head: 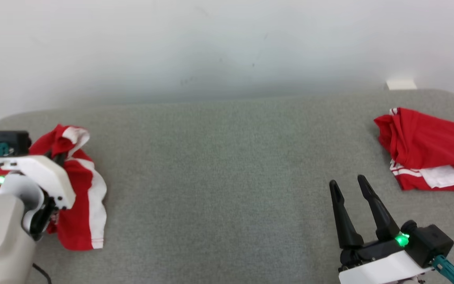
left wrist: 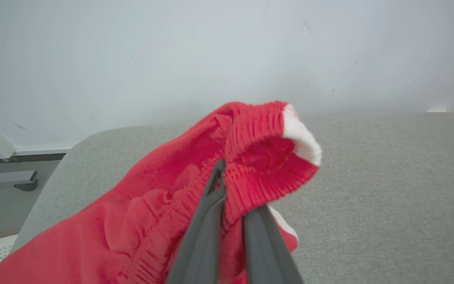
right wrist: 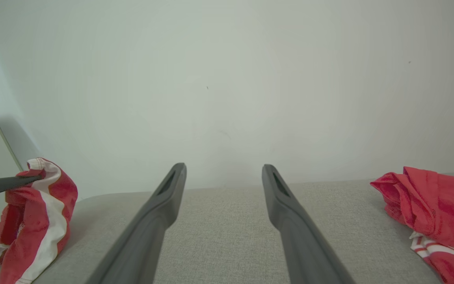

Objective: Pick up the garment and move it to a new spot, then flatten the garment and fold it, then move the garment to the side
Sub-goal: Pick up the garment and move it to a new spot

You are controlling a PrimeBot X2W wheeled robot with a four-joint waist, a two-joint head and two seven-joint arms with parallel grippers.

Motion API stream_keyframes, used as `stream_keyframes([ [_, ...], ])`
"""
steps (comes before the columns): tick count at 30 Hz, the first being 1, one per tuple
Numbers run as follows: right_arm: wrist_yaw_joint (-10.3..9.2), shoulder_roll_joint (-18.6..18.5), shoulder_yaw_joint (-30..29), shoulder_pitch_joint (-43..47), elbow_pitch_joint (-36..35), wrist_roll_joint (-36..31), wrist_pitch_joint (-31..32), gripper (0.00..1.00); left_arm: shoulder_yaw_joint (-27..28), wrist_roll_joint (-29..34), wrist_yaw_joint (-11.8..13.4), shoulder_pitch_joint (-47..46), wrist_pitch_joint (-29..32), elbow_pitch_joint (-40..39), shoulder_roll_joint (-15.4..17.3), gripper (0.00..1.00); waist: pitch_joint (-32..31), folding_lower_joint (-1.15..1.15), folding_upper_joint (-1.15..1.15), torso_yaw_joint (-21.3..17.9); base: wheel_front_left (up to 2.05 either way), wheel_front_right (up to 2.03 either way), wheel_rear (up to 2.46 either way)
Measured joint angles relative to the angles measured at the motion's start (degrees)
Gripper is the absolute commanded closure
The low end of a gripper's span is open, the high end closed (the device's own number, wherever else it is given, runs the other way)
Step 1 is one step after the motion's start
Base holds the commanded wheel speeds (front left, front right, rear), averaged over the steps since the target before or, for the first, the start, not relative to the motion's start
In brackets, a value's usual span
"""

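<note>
The garment (head: 79, 189) is red with white side stripes and hangs crumpled at the far left of the grey table (head: 219, 165). My left gripper (head: 58, 159) is shut on its ribbed waistband (left wrist: 258, 154), as the left wrist view shows close up, with the left gripper (left wrist: 235, 189) pinching the cloth. In the right wrist view the garment (right wrist: 34, 221) droops from that gripper's dark finger (right wrist: 10, 184), its lower folds touching the table. My right gripper (head: 347, 183) stands open near the front right with nothing between its fingers (right wrist: 168, 197).
A second red and white garment (head: 428, 150) lies bunched at the table's far right, also in the right wrist view (right wrist: 436, 205). A white wall (head: 227, 47) runs behind the table. The table's rounded left corner (left wrist: 73, 157) drops to the floor.
</note>
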Motion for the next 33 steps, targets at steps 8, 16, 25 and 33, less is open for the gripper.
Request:
stream_keyframes([
  [8,0.00,0.01,-2.75,2.81,-0.43,-0.22,0.00,0.00,-5.15,-1.69,0.00,-0.86,1.64,-12.83,0.87,1.00,-5.32,-0.01,0.00,-0.18,0.00,0.00,0.00],
  [16,0.00,0.00,-4.56,3.00,-1.11,-0.79,0.00,0.00,-6.20,-5.20,0.35,-1.42,3.70,-27.97,-4.09,1.00,-6.88,0.00,0.00,-2.85,0.00,0.00,0.00],
  [25,0.00,-0.73,-7.50,3.04,-1.74,-1.15,0.00,0.00,-3.86,-14.82,3.69,3.50,3.08,-39.30,-13.14,1.00,-7.03,0.00,0.00,-5.33,0.00,0.00,0.00],
  [33,0.00,-1.00,-8.09,3.15,-1.19,-1.16,0.00,0.00,-2.24,-14.86,6.49,17.92,-6.83,-29.59,-14.29,1.00,-5.03,0.00,0.00,-6.17,0.00,0.00,0.00],
])
